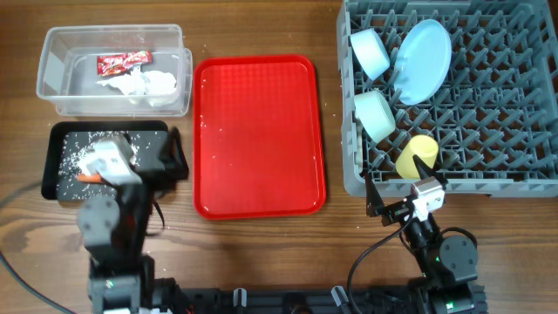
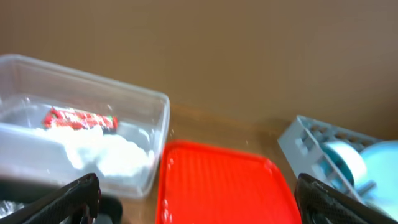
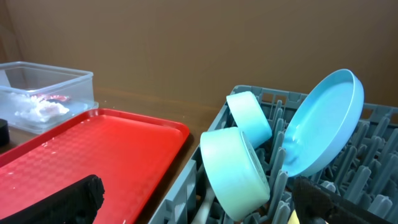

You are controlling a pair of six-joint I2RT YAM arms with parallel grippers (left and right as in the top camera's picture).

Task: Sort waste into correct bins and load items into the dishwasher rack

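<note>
The grey dishwasher rack (image 1: 488, 96) at right holds the pale blue plate (image 1: 422, 59), the light blue bowl (image 1: 370, 51), the pale green bowl (image 1: 376, 114) and the yellow cup (image 1: 416, 156). The clear tub (image 1: 52, 61) holds the red wrapper (image 1: 123, 61) and white tissue (image 1: 144, 85). The black tray (image 1: 65, 135) holds rice grains (image 1: 74, 157) and the carrot piece (image 1: 88, 177). My left gripper (image 2: 196, 205) is open and empty, near the black tray. My right gripper (image 3: 199, 202) is open and empty, at the rack's front left corner. The spoon is not visible.
A large red serving tray (image 1: 259, 135) lies in the middle between the bins and the rack, with a few small white specks near its left edge. Both arm bases stand at the front table edge.
</note>
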